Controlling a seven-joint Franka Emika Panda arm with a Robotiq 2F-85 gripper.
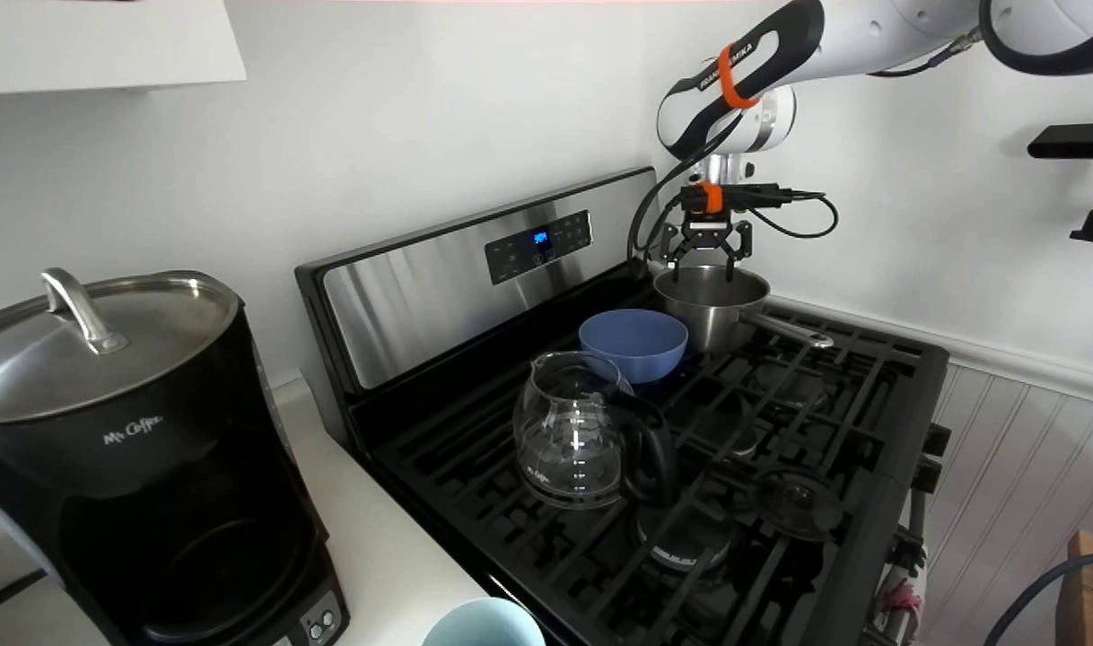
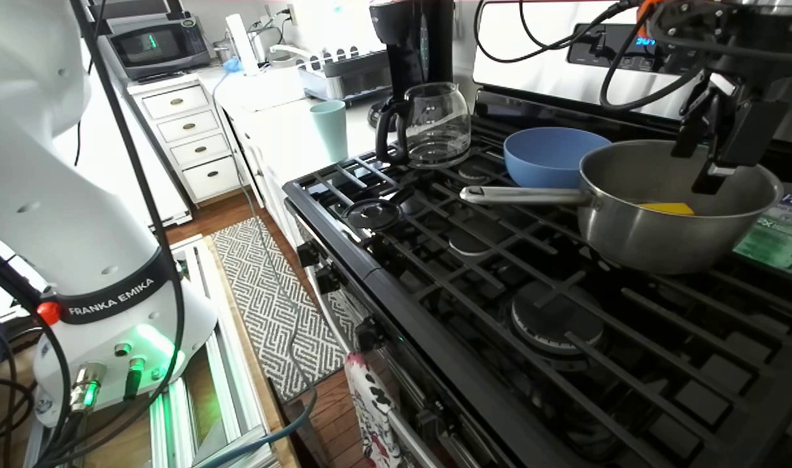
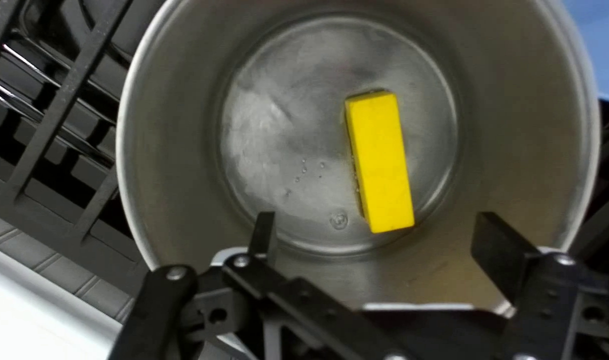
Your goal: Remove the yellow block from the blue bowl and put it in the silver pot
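The yellow block (image 3: 381, 162) lies flat on the bottom of the silver pot (image 3: 174, 125) in the wrist view. Part of the block (image 2: 668, 208) also shows inside the pot (image 2: 656, 240) in an exterior view. My gripper (image 3: 374, 237) is open, its two fingers wide apart with nothing between them. In both exterior views the gripper (image 1: 703, 272) (image 2: 695, 169) points down at the pot's opening, fingertips around rim height. The blue bowl (image 1: 636, 359) stands beside the pot (image 1: 708, 327) on the stove; its inside shows no block. The bowl's edge (image 3: 604, 55) shows in the wrist view.
The pot's handle (image 2: 526, 195) sticks out over the stove grates. A glass carafe (image 1: 569, 440) stands beside the bowl. A black coffee maker (image 1: 152, 467) and a pale teal cup (image 2: 331, 130) stand on the counter. A detergent bottle (image 2: 779, 231) is behind the pot.
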